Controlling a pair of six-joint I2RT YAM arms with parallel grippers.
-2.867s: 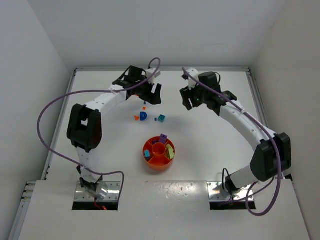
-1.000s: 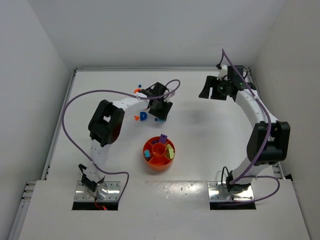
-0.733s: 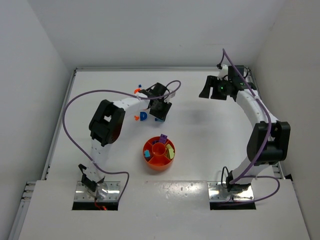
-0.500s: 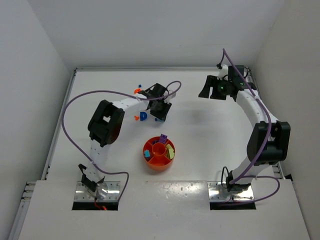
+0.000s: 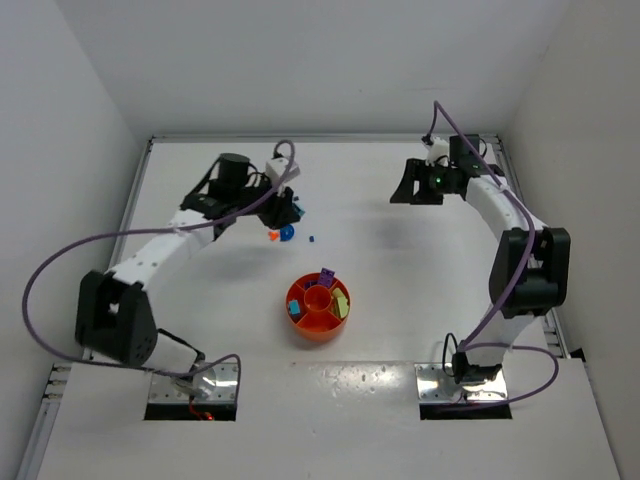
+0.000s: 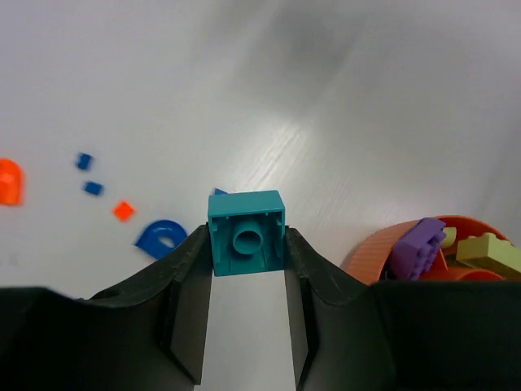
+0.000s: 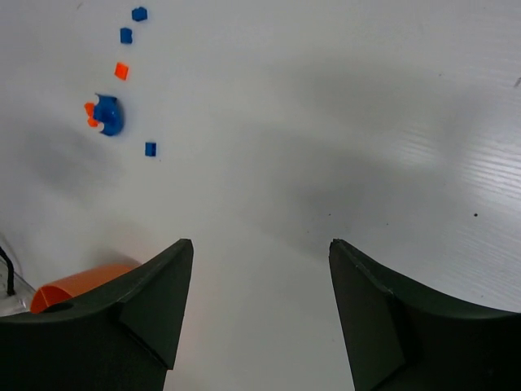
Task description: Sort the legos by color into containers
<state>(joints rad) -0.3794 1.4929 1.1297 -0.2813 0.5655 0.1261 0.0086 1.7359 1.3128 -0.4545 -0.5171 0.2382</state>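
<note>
In the left wrist view my left gripper (image 6: 246, 238) is shut on a teal lego (image 6: 246, 232), pinched between both fingertips and lifted off the table. From above, that gripper (image 5: 287, 205) hangs over the loose legos: a blue arch (image 5: 287, 232), an orange bit (image 5: 272, 236) and a tiny blue one (image 5: 311, 239). The round orange tray of containers (image 5: 300, 322) sits nearer the bases and holds a purple brick (image 5: 326, 274), a yellow-green one (image 5: 342, 303) and a blue one (image 5: 294, 309). My right gripper (image 5: 405, 187) is open and empty at the far right.
The left wrist view shows more small blue (image 6: 93, 188) and orange (image 6: 124, 210) pieces left of the held brick, and the tray rim (image 6: 374, 248) to its right. The right wrist view has the blue arch (image 7: 108, 114) far off and the tray edge (image 7: 81, 285) at lower left.
My left gripper closed on the teal lego, lifted it off the table and swung back left. The right gripper shifted slightly right and stayed open.
</note>
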